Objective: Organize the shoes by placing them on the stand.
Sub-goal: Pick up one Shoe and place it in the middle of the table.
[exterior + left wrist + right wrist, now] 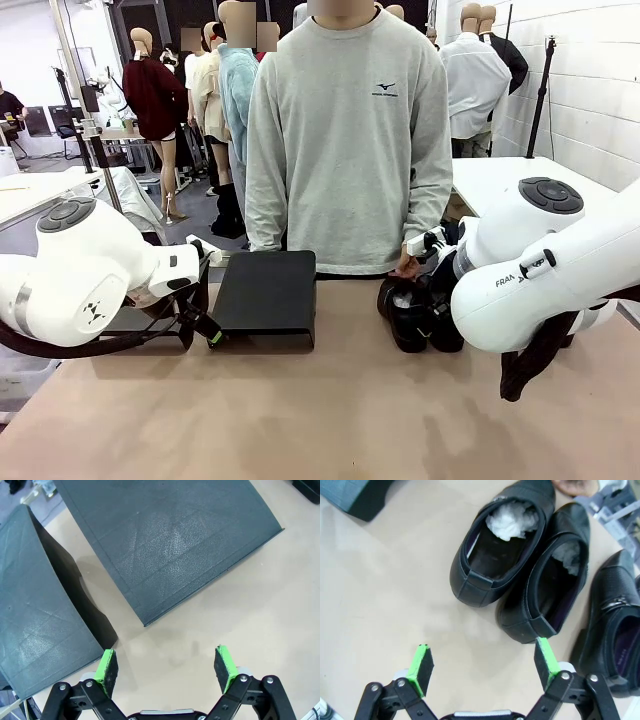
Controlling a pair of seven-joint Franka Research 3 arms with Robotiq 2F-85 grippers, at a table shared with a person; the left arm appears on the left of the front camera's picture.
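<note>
Four black glossy shoes lie side by side on the tan bench, heels toward the right gripper. Two are stuffed with white paper. The right gripper hovers just short of them, its fingers spread wide and holding nothing, one green pad beside the heel of the second shoe from the left.

The likely step is lifting one shoe. It would go best with one finger inside the heel opening and one outside, because the glossy leather may slip and the neighbouring shoes touch.

The black stand sits well apart on the robot's left. The left gripper points down at bare bench beside it, fingers also spread.
</note>
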